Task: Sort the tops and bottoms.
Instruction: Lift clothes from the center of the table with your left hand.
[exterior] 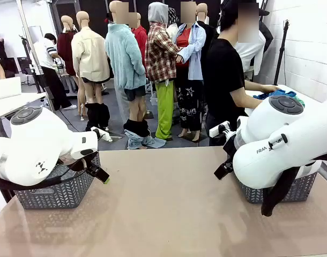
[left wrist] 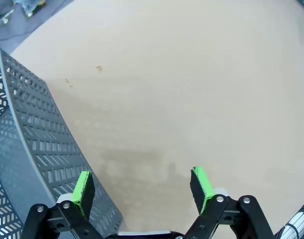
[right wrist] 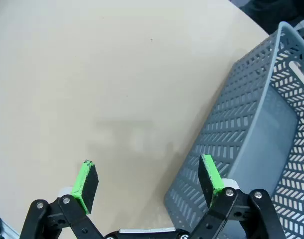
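Observation:
A heap of blue cloth, the tops (exterior: 279, 94), lies on a white side table at the far right, with a person's hand resting on it. A sliver of green cloth, the bottoms (exterior: 299, 100), peeks out at the heap's right edge. My left gripper (exterior: 99, 174) (left wrist: 142, 186) hovers open over bare tabletop beside the left grey basket (exterior: 59, 193) (left wrist: 32, 144). My right gripper (exterior: 222, 171) (right wrist: 148, 178) is open too, low over the table, its one finger (right wrist: 210, 174) above the rim of the right grey basket (exterior: 300, 190) (right wrist: 256, 134). Neither holds anything.
The tan table (exterior: 163, 209) spreads between the two baskets. The right basket's inside looks empty in the right wrist view. A person in a black T-shirt (exterior: 223, 75) stands at the far right, turned towards the side table.

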### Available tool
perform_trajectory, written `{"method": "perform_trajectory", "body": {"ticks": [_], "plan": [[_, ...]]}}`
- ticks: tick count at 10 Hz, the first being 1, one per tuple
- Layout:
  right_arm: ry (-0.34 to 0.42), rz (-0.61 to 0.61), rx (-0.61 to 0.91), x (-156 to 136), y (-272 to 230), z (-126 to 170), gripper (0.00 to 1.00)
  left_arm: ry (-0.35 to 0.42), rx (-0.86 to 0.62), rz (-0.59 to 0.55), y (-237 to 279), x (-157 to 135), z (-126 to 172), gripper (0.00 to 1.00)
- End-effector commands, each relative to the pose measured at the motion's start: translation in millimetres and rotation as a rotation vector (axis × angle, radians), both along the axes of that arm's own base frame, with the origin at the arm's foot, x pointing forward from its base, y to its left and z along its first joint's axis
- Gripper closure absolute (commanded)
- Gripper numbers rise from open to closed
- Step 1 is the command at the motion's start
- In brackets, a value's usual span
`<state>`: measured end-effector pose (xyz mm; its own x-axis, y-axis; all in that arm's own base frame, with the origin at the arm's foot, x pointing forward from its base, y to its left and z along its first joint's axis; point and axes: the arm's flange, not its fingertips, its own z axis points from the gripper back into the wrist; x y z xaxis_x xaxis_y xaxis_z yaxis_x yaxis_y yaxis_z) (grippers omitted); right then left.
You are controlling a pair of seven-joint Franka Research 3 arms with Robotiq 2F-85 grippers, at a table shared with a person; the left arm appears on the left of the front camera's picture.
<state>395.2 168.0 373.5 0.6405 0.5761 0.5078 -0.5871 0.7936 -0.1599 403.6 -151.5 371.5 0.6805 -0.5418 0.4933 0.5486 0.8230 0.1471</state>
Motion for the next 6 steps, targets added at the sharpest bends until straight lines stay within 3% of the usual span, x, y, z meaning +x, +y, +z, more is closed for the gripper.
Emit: {"method": "perform_trajectory", "body": {"ticks": [1,6], "plan": [[0.0,0.0,0.0,0.0,0.0,0.0,0.0,0.0,0.0,0.0,0.0,0.0,0.0,0.0],[0.0,0.0,0.0,0.0,0.0,0.0,0.0,0.0,0.0,0.0,0.0,0.0,0.0,0.0]]}}
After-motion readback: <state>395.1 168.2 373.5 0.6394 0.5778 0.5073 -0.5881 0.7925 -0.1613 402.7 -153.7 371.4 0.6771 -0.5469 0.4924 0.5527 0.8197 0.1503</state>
